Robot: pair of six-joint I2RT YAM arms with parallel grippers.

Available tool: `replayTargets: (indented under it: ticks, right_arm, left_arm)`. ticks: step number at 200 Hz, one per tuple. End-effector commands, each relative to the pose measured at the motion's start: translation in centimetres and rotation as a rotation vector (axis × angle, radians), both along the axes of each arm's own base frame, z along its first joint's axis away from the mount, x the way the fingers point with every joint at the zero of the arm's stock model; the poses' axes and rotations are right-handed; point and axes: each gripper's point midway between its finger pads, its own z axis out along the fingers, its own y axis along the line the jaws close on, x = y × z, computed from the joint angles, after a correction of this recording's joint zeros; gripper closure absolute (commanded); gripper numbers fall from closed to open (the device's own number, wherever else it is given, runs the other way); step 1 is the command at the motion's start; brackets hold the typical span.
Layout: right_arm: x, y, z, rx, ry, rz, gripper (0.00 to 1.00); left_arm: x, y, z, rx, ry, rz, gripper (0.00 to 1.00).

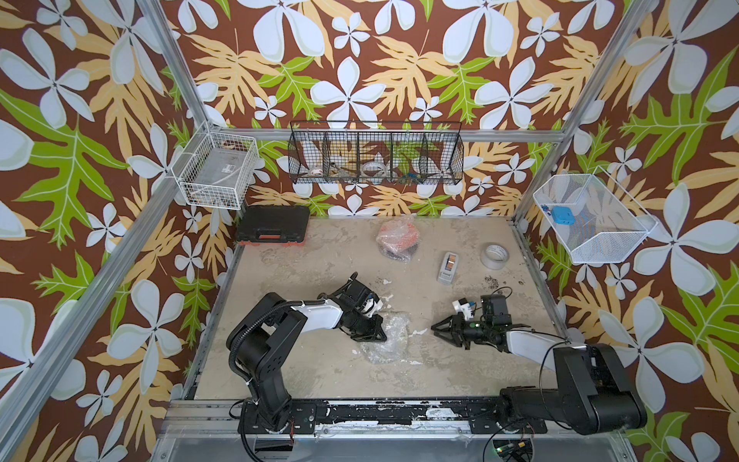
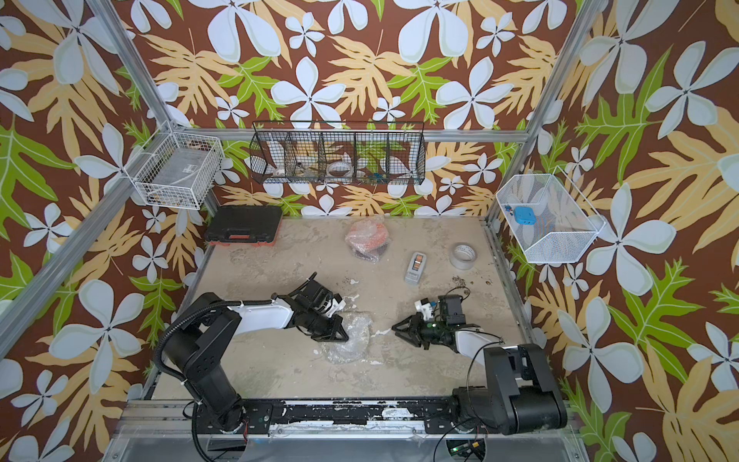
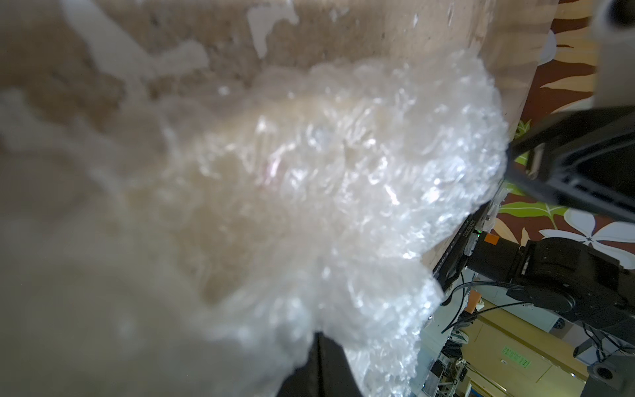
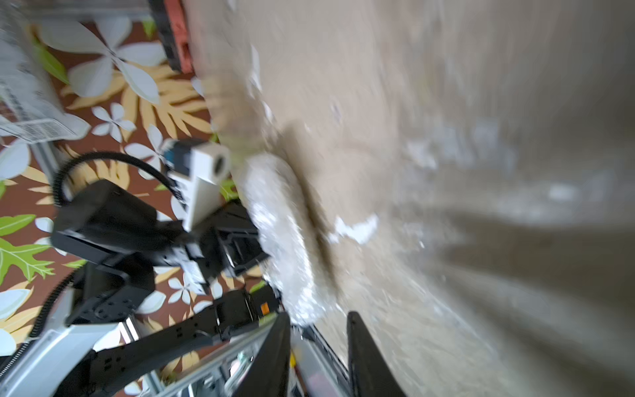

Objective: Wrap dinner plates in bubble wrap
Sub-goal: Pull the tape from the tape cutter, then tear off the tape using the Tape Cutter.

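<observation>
Top views both show our left arm bent at the elbow, forearm stretched low over the table point(image 1: 312, 372) toward the middle. On that arm the left gripper point(image 1: 376, 335) has its jaws pressed together, and it looks to be pinching the left edge of a crumpled bubble wrap point(image 1: 386, 340) bundle lying front-centre. Left wrist view is mostly wrap, creamy-looking inside, but too blurry for us to call it a plate. Our right arm comes in low from the other side. There the right gripper point(image 1: 439, 332) points at the bundle, a bit apart from it, jaws spread and holding nothing. Further back sit an orange plate point(image 1: 394, 234) bundled in wrap, a white tape roll point(image 1: 494, 256), a small grey box point(image 1: 448, 268) and a black tool case point(image 1: 273, 229), all well apart from both arms.
</observation>
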Motion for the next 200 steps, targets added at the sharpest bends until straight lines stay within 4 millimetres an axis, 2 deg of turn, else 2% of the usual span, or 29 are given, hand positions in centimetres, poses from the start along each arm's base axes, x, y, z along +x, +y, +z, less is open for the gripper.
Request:
replayTargets:
  ticks: [1, 16, 33, 54, 72, 91, 111, 200]
  right_arm:
    - [3.8, -2.9, 2.0, -0.075, -0.15, -0.076, 0.67]
    - [7.5, -5.1, 3.5, -0.127, -0.258, -0.121, 0.63]
    - [10.9, -6.8, 3.0, -0.158, -0.298, -0.154, 0.57]
    - [13.7, -7.7, 1.5, -0.166, -0.32, -0.178, 0.54]
    - [15.2, -7.7, 0.7, -0.143, -0.338, -0.183, 0.54]
    - [16.1, -7.5, -0.3, -0.111, -0.338, -0.183, 0.54]
    - [16.5, -7.0, -0.3, -0.051, -0.359, -0.175, 0.54]
    - [16.8, -5.8, -1.2, 0.014, -0.328, -0.142, 0.61]
  left_arm:
    - [-1.5, 2.9, -2.6, 0.173, 0.066, 0.019, 0.94]
    - [-1.5, 2.8, -2.6, 0.172, 0.065, 0.017, 0.94]
    - [-1.5, 2.8, -2.6, 0.171, 0.066, 0.013, 0.94]
    - [-1.5, 2.8, -2.5, 0.171, 0.062, 0.007, 0.94]
    - [-1.6, 2.9, -2.4, 0.172, 0.06, 0.007, 0.94]
    - [-1.7, 2.9, -2.5, 0.172, 0.063, 0.007, 0.94]
    - [-1.7, 2.9, -2.6, 0.171, 0.066, 0.007, 0.94]
    - [-1.5, 2.6, -2.5, 0.166, 0.072, 0.007, 0.94]
